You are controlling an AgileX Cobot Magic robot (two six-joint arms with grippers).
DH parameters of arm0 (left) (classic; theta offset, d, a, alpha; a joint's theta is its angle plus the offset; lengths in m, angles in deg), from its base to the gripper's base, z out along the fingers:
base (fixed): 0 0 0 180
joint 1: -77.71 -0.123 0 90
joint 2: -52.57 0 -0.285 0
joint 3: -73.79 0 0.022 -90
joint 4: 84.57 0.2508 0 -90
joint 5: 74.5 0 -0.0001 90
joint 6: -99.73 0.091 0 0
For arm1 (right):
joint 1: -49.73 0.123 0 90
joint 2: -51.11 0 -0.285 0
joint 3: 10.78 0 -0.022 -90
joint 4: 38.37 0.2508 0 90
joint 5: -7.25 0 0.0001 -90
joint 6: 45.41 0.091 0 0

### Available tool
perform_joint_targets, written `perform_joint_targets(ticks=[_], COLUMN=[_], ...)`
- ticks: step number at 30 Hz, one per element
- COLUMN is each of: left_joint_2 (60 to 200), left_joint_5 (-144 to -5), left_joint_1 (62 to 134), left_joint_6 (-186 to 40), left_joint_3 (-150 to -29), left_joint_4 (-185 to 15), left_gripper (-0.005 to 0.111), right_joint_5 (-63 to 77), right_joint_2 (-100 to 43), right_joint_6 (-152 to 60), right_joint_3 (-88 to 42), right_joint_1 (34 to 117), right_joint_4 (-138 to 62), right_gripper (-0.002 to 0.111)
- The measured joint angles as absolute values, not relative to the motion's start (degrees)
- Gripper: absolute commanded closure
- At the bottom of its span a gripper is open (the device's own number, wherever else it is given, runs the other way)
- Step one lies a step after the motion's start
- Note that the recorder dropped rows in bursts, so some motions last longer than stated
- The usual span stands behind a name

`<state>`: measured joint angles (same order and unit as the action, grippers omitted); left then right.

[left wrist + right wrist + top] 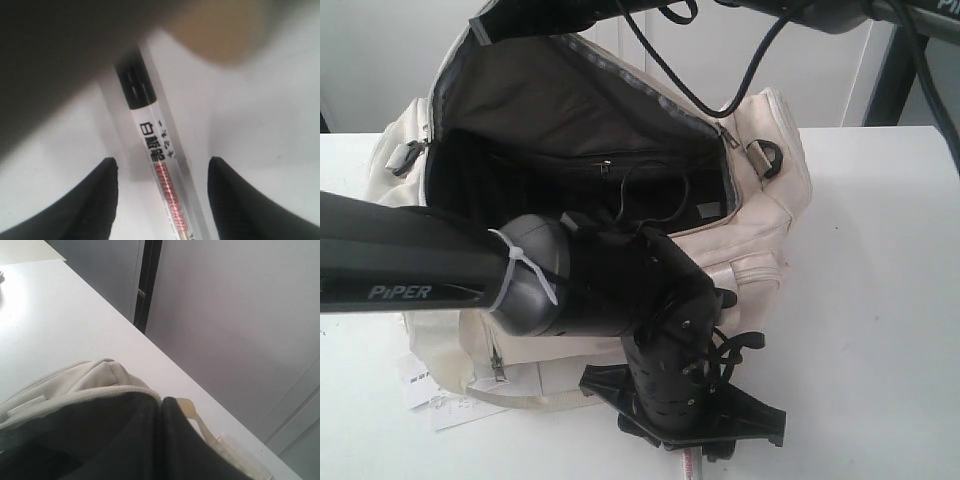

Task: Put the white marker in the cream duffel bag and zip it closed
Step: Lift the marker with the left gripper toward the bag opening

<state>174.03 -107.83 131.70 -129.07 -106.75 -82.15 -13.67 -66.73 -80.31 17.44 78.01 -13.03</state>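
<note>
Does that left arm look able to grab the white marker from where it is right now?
Probably yes. The left gripper is open, and the white marker lies on the table right between its fingers, with nothing covering it. Closing should catch it.

End of white marker (pixel 150 145) past the picture's edge (cap tip blurred)
</note>
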Motion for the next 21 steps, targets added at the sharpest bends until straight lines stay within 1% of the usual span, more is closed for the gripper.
perform_joint_targets(ticks=[3, 5, 6, 8, 10, 11, 21], left_joint_2=[174.6, 174.6, 174.6, 174.7, 174.7, 174.7, 171.8], left_joint_5=[-107.8, -107.8, -107.8, -107.8, -107.8, -107.8, -108.6], left_joint_1=[131.7, 131.7, 131.7, 131.7, 131.7, 131.7, 133.3], left_joint_6=[-129.1, -129.1, -129.1, -129.1, -129.1, -129.1, -128.1], left_joint_3=[-106.8, -106.8, -106.9, -107.0, -107.0, -107.0, -107.0], left_joint_4=[-82.2, -82.3, -82.3, -82.3, -82.4, -82.4, -79.6], left_gripper=[0.052, 0.056, 0.061, 0.077, 0.102, 0.106, 0.107], right_joint_5=[-13.7, -13.7, -13.7, -13.7, -13.7, -13.7, -13.7], right_joint_2=[-66.7, -66.7, -66.7, -66.7, -66.7, -66.7, -66.7], right_joint_6=[-80.3, -80.3, -80.3, -80.3, -80.3, -80.3, -80.3], right_joint_3=[17.4, 17.4, 17.4, 17.4, 17.4, 17.4, 17.4], right_joint_1=[78.0, 78.0, 78.0, 78.0, 78.0, 78.0, 78.0], right_joint_4=[-13.0, -13.0, -13.0, -13.0, -13.0, -13.0, -13.0], right_gripper=[0.108, 0.108, 0.108, 0.108, 0.108, 0.108, 0.108])
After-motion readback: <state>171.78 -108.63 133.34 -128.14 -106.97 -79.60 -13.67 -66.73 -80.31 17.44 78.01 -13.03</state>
